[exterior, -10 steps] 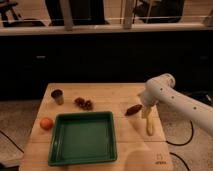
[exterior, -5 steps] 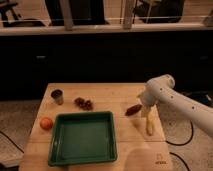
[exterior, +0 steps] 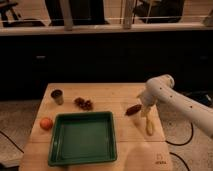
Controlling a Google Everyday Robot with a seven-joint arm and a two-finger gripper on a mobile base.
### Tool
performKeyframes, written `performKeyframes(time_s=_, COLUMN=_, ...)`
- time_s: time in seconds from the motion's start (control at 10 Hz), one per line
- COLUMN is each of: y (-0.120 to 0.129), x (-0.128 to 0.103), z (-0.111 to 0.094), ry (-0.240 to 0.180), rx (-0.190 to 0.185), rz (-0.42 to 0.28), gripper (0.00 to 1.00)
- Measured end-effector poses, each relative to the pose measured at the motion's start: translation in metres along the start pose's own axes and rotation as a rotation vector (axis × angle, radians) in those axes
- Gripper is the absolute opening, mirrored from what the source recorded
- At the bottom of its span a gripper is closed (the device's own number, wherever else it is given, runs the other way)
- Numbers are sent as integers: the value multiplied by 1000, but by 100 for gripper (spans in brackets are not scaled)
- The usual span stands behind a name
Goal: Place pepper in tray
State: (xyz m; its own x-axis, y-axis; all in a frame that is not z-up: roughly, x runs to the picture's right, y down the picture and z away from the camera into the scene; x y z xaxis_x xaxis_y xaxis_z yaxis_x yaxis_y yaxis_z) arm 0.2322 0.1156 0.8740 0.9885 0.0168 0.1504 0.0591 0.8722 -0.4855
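Note:
The pepper (exterior: 133,109) is a small dark red-brown curved piece lying on the wooden table (exterior: 115,95), right of the tray. The tray (exterior: 83,138) is a large dark green shallow rectangle at the table's front centre, with nothing in it. My gripper (exterior: 142,110) hangs from the white arm (exterior: 175,102) coming in from the right, by the pepper's right end. The arm's wrist hides the spot where they would meet, so I cannot tell whether it touches the pepper.
A pale yellow stick-shaped item (exterior: 149,125) lies just below the gripper. A lumpy dark red cluster (exterior: 84,103), a small metal cup (exterior: 57,96) and an orange fruit (exterior: 46,123) sit to the left. A dark counter wall runs behind the table.
The arm has settled slightly lower over the pepper's right end. The pepper and the other objects have stayed in place.

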Motion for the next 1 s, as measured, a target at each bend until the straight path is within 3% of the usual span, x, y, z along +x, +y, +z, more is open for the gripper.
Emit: performKeyframes(time_s=1.0, y=-6, x=0, z=18, ry=1, rx=-32, rz=-20, gripper=70)
